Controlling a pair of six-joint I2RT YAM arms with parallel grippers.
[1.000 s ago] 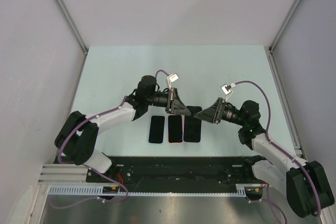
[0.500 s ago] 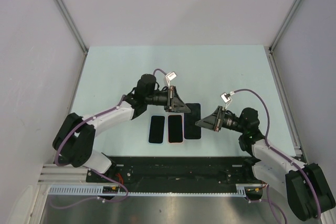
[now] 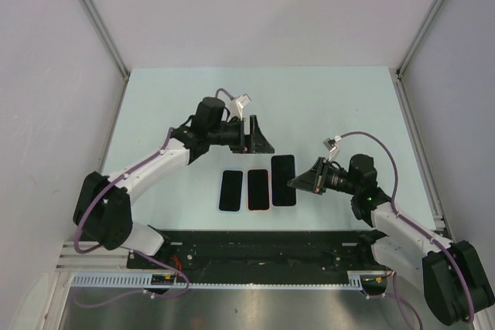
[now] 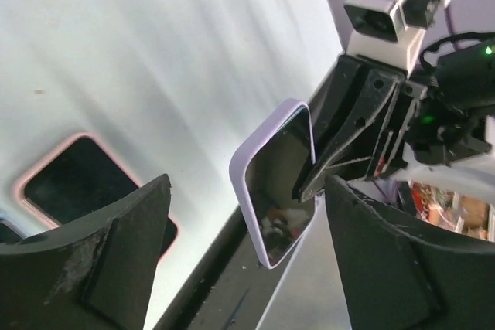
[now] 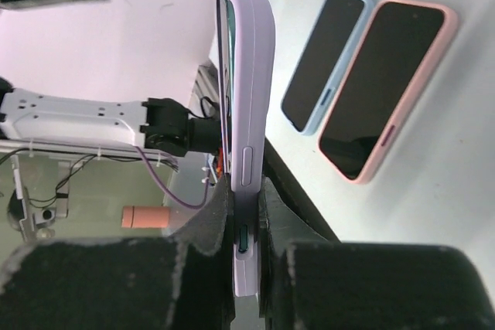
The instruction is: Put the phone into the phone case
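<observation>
The phone [image 3: 284, 180] has a dark screen and sits inside a lavender phone case [image 5: 255, 75]. It is the rightmost of three cased phones near the table's front edge. My right gripper [image 3: 297, 182] is shut on its right long edge, and in the right wrist view the fingers [image 5: 209, 222] pinch it across its thickness. In the left wrist view the lavender-cased phone [image 4: 277, 183] shows with the right gripper [image 4: 334, 161] on it. My left gripper [image 3: 259, 141] is open, behind the phones and touching nothing; its own view shows the left gripper [image 4: 247, 191] with wide-apart jaws.
A pink-cased phone [image 3: 257, 189] and a light-blue-cased phone [image 3: 230, 190] lie flat to the left of the lavender one. The black base rail [image 3: 247, 243] runs along the near edge. White walls enclose the pale table [image 3: 340, 106].
My right gripper has shut on the lavender-cased phone. My left gripper has let go of it, opened, and pulled back toward the far side.
</observation>
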